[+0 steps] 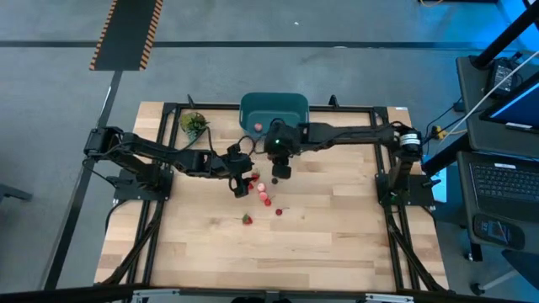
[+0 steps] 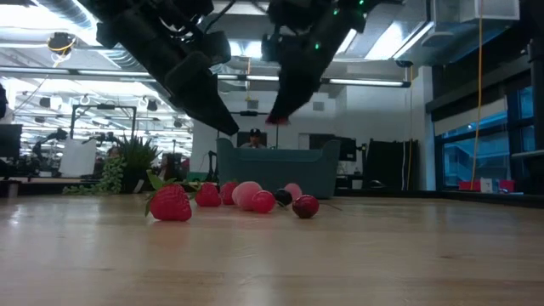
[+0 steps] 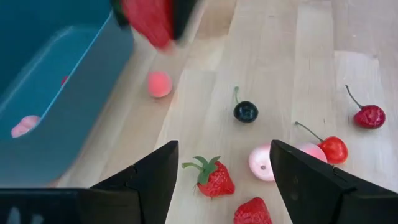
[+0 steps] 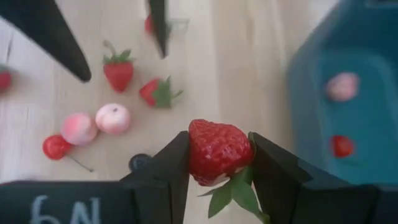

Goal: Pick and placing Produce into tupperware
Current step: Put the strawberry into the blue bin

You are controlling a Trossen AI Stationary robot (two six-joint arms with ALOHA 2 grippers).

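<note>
Above the table [image 1: 337,252], just in front of the teal tub [image 1: 274,108], the right end effector [image 4: 217,163] pinches a red strawberry [image 4: 217,151] w/ green leaves, clear of the wood. Left end effector [image 3: 219,163] hangs nearby, fingers spread wide, nothing between them, over loose fruit [image 1: 265,198] scattered mid-table: strawberries, cherries, pink pieces. Tub holds a pink piece [image 4: 342,86] & a red one [image 4: 340,145].
</note>
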